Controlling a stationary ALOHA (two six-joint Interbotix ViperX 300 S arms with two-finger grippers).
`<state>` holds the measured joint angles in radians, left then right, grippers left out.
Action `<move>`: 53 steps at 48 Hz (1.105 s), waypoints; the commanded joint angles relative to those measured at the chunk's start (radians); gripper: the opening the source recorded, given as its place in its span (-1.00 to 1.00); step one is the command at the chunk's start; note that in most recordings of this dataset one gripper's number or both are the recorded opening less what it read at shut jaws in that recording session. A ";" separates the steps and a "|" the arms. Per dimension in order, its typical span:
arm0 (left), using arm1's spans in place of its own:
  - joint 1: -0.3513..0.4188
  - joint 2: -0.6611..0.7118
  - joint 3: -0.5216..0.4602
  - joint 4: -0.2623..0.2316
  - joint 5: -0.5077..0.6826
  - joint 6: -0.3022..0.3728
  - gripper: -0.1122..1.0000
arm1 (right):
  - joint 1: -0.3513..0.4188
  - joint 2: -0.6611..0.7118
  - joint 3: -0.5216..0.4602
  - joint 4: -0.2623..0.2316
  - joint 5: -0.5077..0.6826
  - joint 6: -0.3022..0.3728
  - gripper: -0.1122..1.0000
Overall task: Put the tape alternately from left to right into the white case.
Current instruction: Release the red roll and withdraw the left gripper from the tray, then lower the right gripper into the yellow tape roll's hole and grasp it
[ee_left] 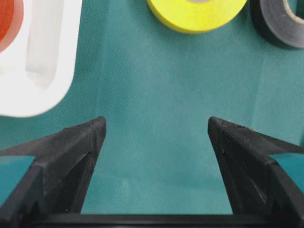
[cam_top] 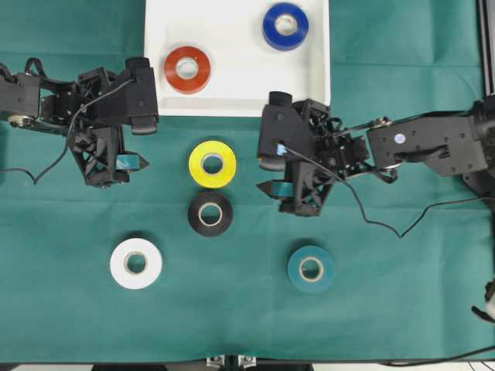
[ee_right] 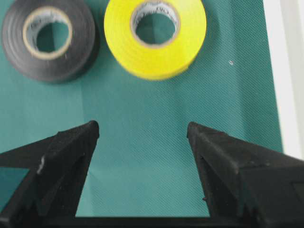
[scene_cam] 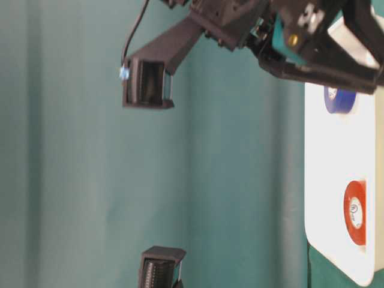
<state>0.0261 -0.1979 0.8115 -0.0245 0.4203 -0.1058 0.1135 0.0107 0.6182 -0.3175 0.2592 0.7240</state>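
The white case (cam_top: 236,97) lies at the back of the table with a red roll (cam_top: 187,69) and a blue roll (cam_top: 285,25) of tape inside. On the green cloth lie a yellow roll (cam_top: 213,164), a black roll (cam_top: 209,214), a white roll (cam_top: 135,263) and a teal roll (cam_top: 311,268). My left gripper (cam_top: 145,139) is open and empty, left of the yellow roll (ee_left: 197,14), beside the case's corner (ee_left: 47,71). My right gripper (cam_top: 263,166) is open and empty, right of the yellow roll (ee_right: 190,38) and the black roll (ee_right: 14,42).
A green cloth (cam_top: 387,309) covers the table. A black cable (cam_top: 387,224) trails from the right arm over the cloth. The case's rim (ee_right: 285,71) runs along the right gripper's side. Both wrist views show bare cloth between the fingertips.
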 commanded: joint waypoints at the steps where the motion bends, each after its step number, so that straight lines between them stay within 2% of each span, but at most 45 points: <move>1: -0.003 -0.017 -0.009 -0.002 0.002 0.000 0.67 | 0.005 0.002 -0.048 0.002 -0.003 0.034 0.67; 10: -0.003 -0.017 -0.003 -0.002 0.002 0.002 0.67 | 0.003 0.046 -0.114 0.002 0.031 0.117 0.67; 18: -0.003 -0.018 0.003 -0.002 0.002 0.002 0.67 | 0.003 0.092 -0.186 0.002 0.123 0.172 0.67; 38: -0.003 -0.018 0.032 -0.002 -0.003 0.002 0.67 | 0.003 0.187 -0.371 0.003 0.310 0.179 0.67; 43: -0.003 -0.018 0.032 -0.003 -0.006 0.002 0.67 | 0.003 0.212 -0.410 0.020 0.356 0.184 0.67; 53: -0.003 -0.018 0.037 -0.002 -0.026 0.002 0.67 | 0.003 0.247 -0.456 0.026 0.405 0.250 0.67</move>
<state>0.0261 -0.1979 0.8560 -0.0245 0.4080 -0.1058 0.1150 0.2684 0.1963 -0.2945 0.6565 0.9526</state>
